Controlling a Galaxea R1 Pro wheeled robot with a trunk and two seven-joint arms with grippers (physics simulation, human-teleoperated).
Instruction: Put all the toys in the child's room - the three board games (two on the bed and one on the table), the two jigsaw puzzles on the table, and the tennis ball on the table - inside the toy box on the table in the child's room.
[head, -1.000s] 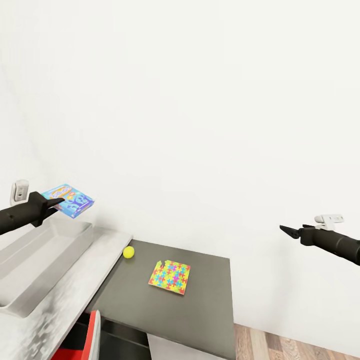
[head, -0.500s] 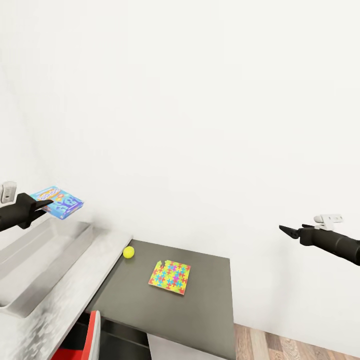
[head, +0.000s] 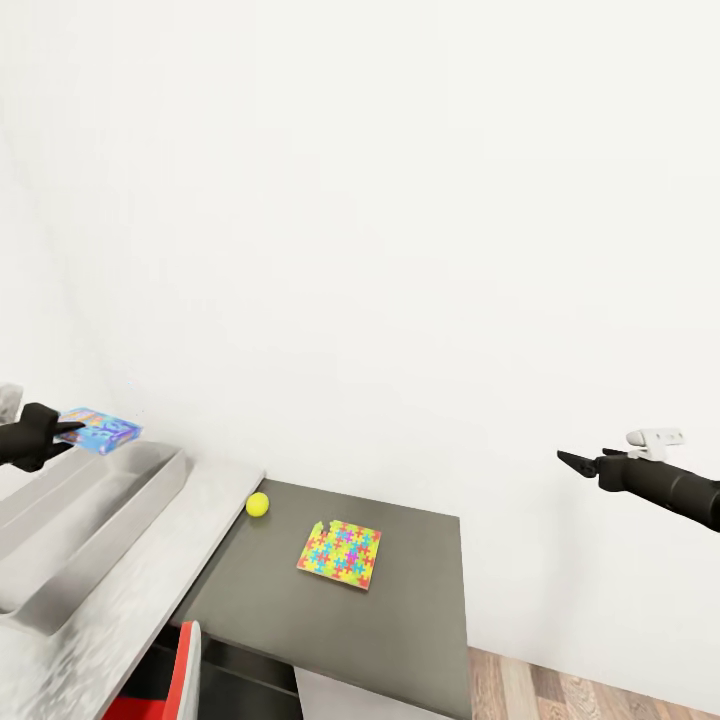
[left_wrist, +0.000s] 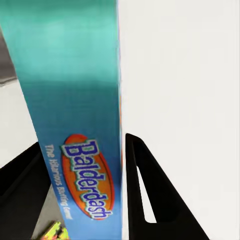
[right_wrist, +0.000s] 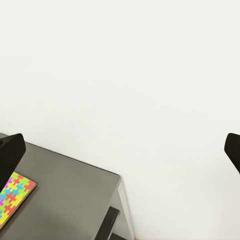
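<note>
Currently my left gripper (head: 62, 432) holds the blue game (head: 99, 430) by one edge, jaws closed on it, above the far end of the toy box (head: 90, 510). From the left wrist the game (left_wrist: 80, 125) stands between my two black fingers (left_wrist: 150, 195), its face reading "Balderdash" in an orange oval; both fingers press its sides. The game is clear of the toy box, not touching it, and tilts slightly down toward the wall.

Toy box: light grey, sloping sides, sits on the pale part of the table (head: 150, 590). I cannot tell what lies inside it.

Lower dark section of the table: ball (head: 258, 504) near the back corner, close to the pale top's edge. Puzzle (head: 339, 553) lies flat toward the middle, apart from the ball. From the right wrist a corner of the puzzle (right_wrist: 12, 197) shows on the dark top.

My right gripper (head: 580, 462) hangs in the air off the table's right side, well apart from everything, holding nothing. Right wrist shows its fingertips (right_wrist: 10, 152) at opposite edges, jaws wide.

Red chair (head: 175, 680) sits under the table's near edge. Wood floor (head: 590, 690) at lower right.
</note>
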